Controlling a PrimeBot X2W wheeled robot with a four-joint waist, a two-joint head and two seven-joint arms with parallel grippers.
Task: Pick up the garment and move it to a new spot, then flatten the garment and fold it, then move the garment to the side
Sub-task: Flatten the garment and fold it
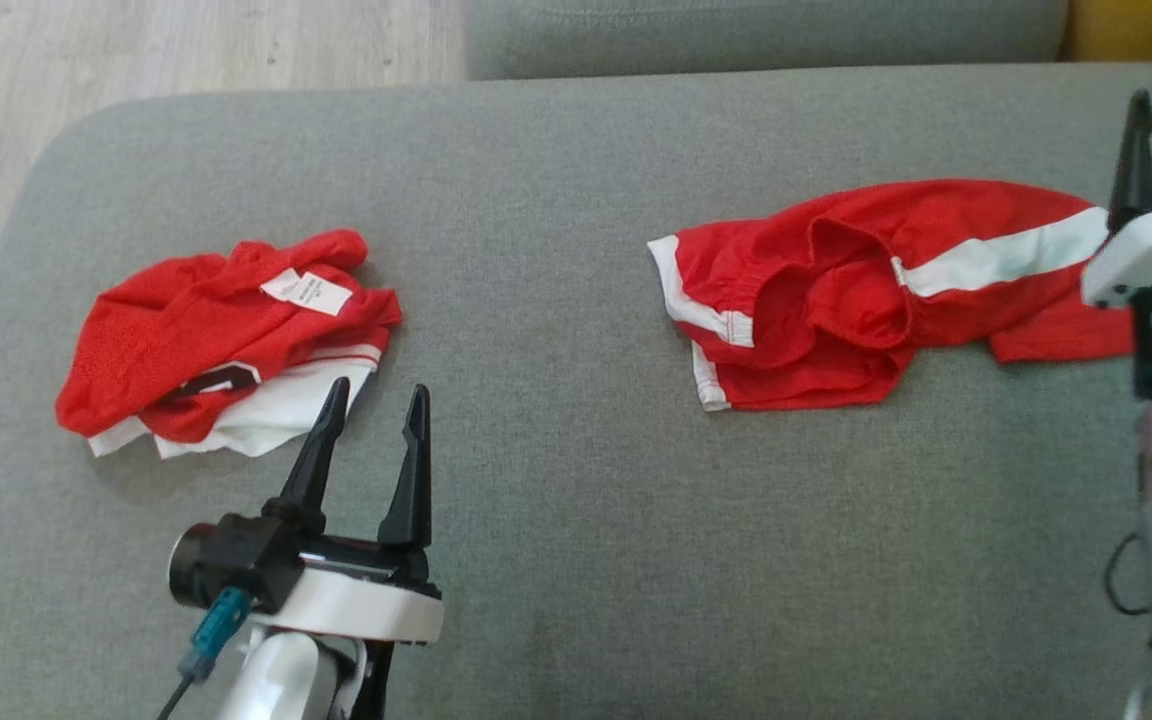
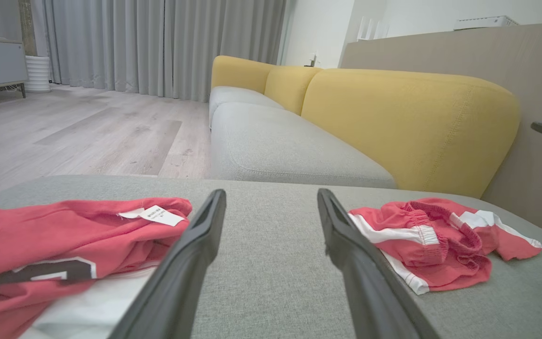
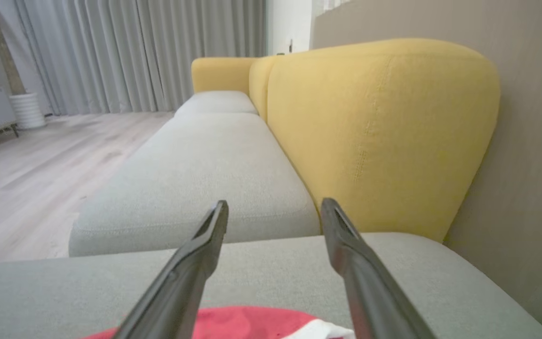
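Red shorts (image 1: 866, 290) lie rumpled on the right of a grey sofa seat (image 1: 556, 450), with the right hand (image 3: 274, 207) open and empty over their striped end. The left hand (image 1: 379, 390), also wide open, holds nothing beside a red shirt (image 1: 226, 350). Flattening will likely mean drawing opposite edges apart.
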